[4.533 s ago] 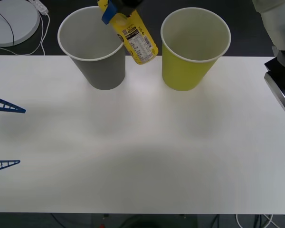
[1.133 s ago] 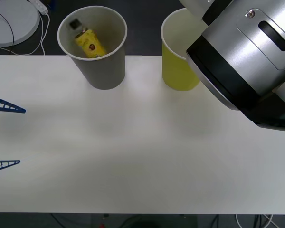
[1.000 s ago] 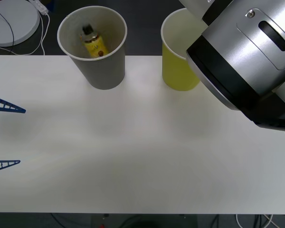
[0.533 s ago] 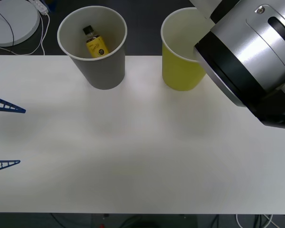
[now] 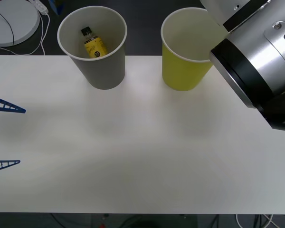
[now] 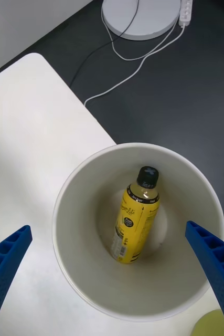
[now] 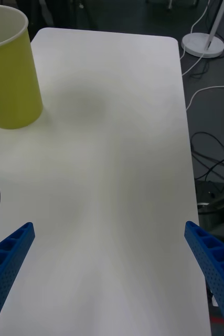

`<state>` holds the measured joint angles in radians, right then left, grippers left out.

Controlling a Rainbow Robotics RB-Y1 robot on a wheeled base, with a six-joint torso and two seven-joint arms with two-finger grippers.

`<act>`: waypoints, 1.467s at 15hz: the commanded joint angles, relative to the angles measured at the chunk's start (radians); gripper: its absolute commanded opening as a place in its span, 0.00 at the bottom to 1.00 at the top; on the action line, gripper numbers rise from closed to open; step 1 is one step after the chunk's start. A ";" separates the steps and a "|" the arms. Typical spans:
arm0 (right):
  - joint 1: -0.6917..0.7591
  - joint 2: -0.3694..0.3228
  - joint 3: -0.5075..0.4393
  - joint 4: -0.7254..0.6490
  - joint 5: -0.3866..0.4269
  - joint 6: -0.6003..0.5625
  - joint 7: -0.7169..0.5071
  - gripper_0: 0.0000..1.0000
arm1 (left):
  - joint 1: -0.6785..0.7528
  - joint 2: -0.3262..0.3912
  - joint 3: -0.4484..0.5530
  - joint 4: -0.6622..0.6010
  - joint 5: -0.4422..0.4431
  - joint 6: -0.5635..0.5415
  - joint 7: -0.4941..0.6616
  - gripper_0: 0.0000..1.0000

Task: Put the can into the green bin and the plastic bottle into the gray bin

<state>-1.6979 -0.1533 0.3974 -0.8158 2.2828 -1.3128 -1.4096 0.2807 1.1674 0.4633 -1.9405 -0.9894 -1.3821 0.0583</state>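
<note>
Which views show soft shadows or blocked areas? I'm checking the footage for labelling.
Front view: the right arm's housing covers the upper right, hiding part of the green bin; faint, diffuse shadows lie on the table. Right wrist view: the plastic bottle inside the gray bin is evenly lit, without glare. Left wrist view: a soft dark patch lies on the table beside the green bin.

Front camera looks down on the table (image 5: pixel 142 156); right wrist peers straight into the gray bin (image 6: pixel 80 273), also visible in front.
</note>
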 commanded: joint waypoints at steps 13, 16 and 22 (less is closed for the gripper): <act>0.247 -0.120 -0.008 -0.497 -0.020 -0.122 0.000 1.00 | 0.000 0.000 0.000 0.000 0.000 0.000 0.000 1.00; 0.322 -0.161 -0.008 -0.623 -0.042 -0.122 0.000 1.00 | 0.000 0.000 0.000 0.000 0.000 0.000 0.000 1.00; 0.483 -0.246 -0.020 -0.841 -0.088 -0.122 0.000 1.00 | 0.000 0.000 0.000 0.000 0.000 0.000 0.000 1.00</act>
<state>-1.2355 -0.3907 0.3824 -1.6273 2.1975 -1.4344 -1.4097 0.2807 1.1674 0.4633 -1.9405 -0.9894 -1.3821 0.0583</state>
